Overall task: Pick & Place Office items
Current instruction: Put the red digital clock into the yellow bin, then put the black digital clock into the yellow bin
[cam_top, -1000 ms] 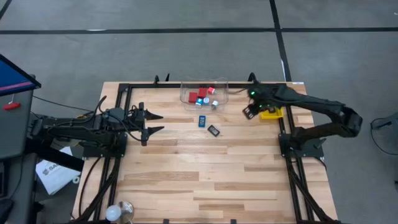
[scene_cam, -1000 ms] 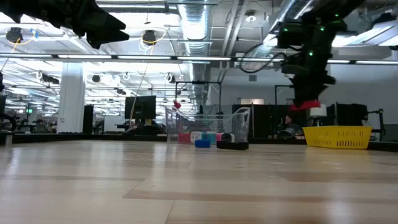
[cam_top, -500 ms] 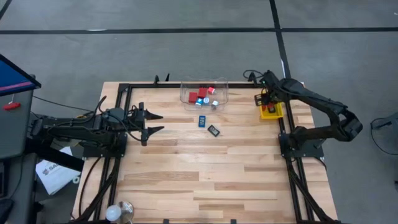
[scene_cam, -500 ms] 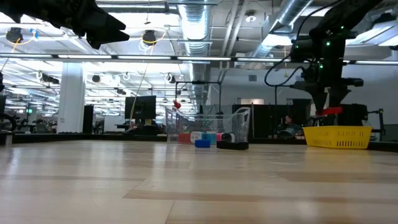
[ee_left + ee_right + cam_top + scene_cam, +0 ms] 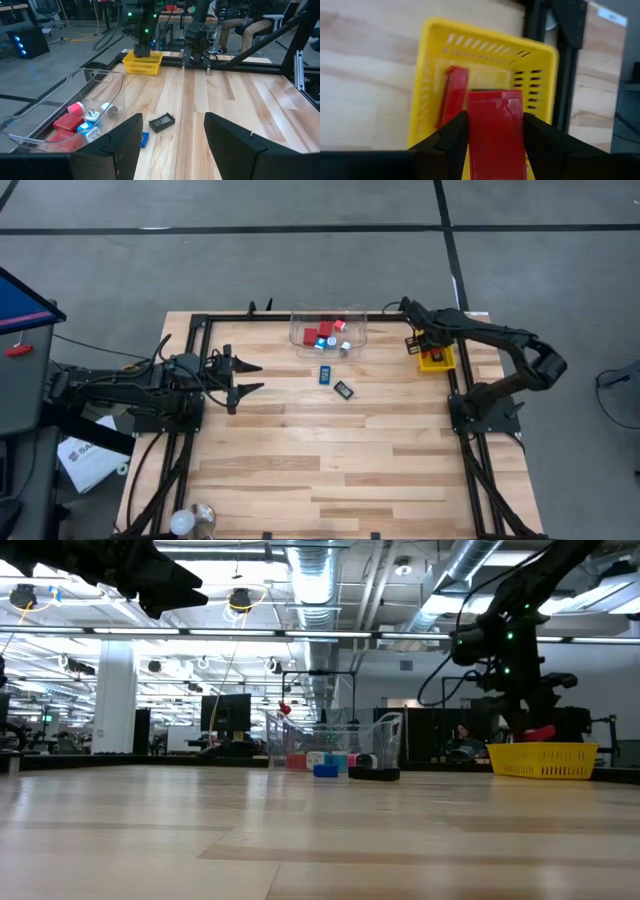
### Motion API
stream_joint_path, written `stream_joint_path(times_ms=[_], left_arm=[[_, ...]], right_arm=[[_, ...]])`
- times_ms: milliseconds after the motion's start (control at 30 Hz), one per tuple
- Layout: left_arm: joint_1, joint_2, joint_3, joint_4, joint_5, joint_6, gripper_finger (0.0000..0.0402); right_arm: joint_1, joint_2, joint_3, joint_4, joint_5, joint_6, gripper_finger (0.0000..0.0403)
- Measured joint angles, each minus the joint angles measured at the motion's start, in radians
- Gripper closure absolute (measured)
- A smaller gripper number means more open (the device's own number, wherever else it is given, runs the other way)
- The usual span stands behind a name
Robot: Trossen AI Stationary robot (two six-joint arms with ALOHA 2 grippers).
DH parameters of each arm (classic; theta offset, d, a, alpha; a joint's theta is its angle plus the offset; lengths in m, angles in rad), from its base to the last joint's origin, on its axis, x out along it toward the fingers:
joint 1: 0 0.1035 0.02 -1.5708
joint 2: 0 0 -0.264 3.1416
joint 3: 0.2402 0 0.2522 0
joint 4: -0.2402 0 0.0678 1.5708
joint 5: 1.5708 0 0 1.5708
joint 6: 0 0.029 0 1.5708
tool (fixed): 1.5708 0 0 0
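My right gripper (image 5: 419, 344) hovers over the yellow tray (image 5: 438, 361) at the table's right far corner, shut on a red block (image 5: 495, 125). A second red piece (image 5: 452, 98) lies flat inside the tray (image 5: 432, 90). The clear tub (image 5: 328, 329) at the far edge holds red and blue-and-white pieces (image 5: 82, 122). In front of the tub a small blue piece (image 5: 326, 374) and a flat dark rectangle (image 5: 344, 389) lie on the wood. My left gripper (image 5: 246, 377) waits open at the table's left, level, pointing right. My right gripper pinches the red block by its two long sides (image 5: 471, 131), one finger on each side. The fingers point down from above and lie along the block. The block (image 5: 541, 732) is lifted clear, tilted, just above the tray's rim (image 5: 545, 750).
A black frame (image 5: 455, 380) runs around the table's far, left and right sides, close beside the tray. A white bulb-like object (image 5: 182, 523) sits at the near left corner. Bare wood (image 5: 330, 460) spreads over the near half. People and desks show beyond the far edge.
My right gripper has carried the red block from beside the tub toward the table's right edge, turned about, and come down over the yellow tray. The block hangs lower now, near the tray's rim.
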Motion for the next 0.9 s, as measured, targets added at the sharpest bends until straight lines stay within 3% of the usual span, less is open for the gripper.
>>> stream_joint_path(times_ms=[400, 700, 900], left_arm=[[0.000, 0.000, 0.000, 0.000, 0.002, -0.001, 0.0192], [0.000, 0.000, 0.000, 0.000, 0.014, -0.002, 0.0192], [0.000, 0.000, 0.000, -0.002, 0.014, -0.002, 0.0192]], right_arm=[[0.010, 0.062, 0.000, 0.003, 0.016, -0.044, 0.0233], [0.026, 0.015, 0.000, -0.005, 0.071, -0.045, 0.0168], [0.073, -0.078, 0.000, -0.004, 0.015, -0.064, 0.0154]])
